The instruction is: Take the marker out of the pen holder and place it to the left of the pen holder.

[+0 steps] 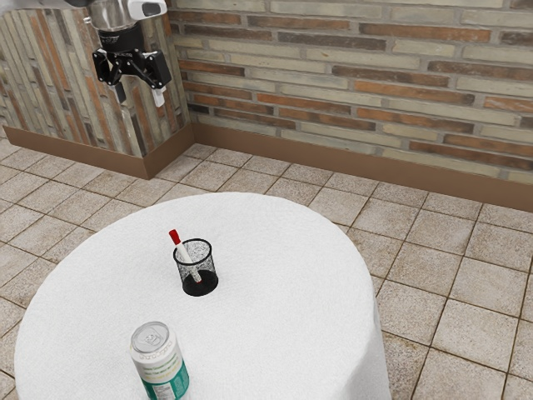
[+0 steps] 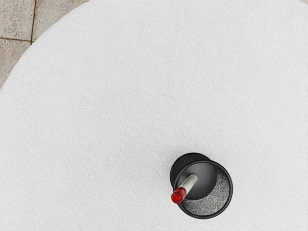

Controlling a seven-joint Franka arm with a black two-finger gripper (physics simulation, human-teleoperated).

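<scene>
Gripper: so the gripper (image 1: 140, 93) hung at the exterior view's upper left, fingers pretty wide apart, pointing down, with just air between them. It had hold of nothing.
Arm: the silver and white end of the arm (image 1: 114, 14) came in above it, well apart from the table.
Marker: the marker (image 1: 185, 252) was in the pen holder (image 1: 208, 272), red end up and sticking out past the rim. From the side you could see its white body through the mesh, tilted toward the exterior view's left.
Pen holder: black mesh, standing upright on the white round table (image 1: 283, 300). The wrist view gave the look from above, right down into the round mouth, with the marker's red end poking out over the rim.
Can: the exterior view also had a white and green can (image 1: 158, 365), upright on the table near the pen holder, apart from it.
Background: tiled floor (image 1: 454, 337) showed past the table edge in both views, and the exterior one added a brick wall (image 1: 350, 83) too.
</scene>
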